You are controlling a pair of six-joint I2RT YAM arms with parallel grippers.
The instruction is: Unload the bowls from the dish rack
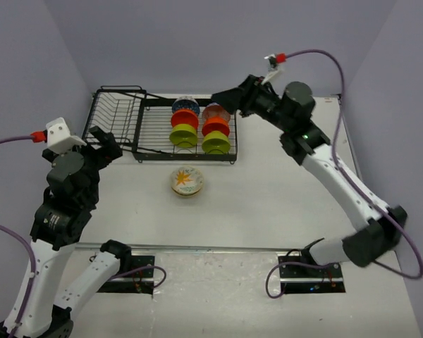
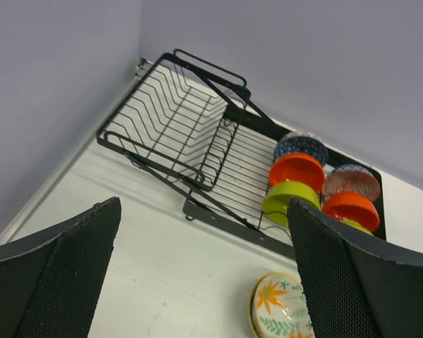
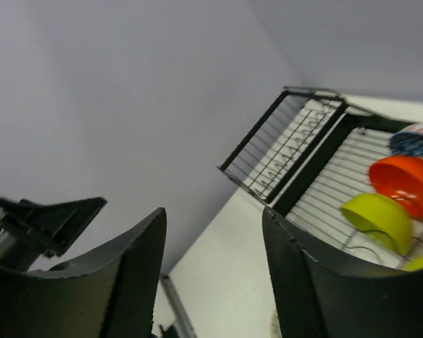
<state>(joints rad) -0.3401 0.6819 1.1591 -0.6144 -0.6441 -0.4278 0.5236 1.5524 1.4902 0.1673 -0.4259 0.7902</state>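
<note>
Six bowls [image 1: 185, 118] are stood on edge in two rows in the flat section of the dish rack [image 1: 116, 116]. A cream floral bowl [image 1: 187, 181] is set on the counter [image 1: 268, 190] nearby. Left hand [image 1: 107, 143] is held spread, empty, beside the basket end. Right hand [image 1: 222, 98] is held partly spread, empty, by the far right bowl.

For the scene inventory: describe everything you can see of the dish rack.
The dish rack is black wire, seemingly coated metal, in two joined parts: a flat rectangular slotted section and, on the left arm's side, a basket-like section tilted up, holding nothing. It sits on the white table near the back wall. Six bowls stand on edge in the flat section, two rows of three: patterned at the back, then orange, then lime green.
</note>
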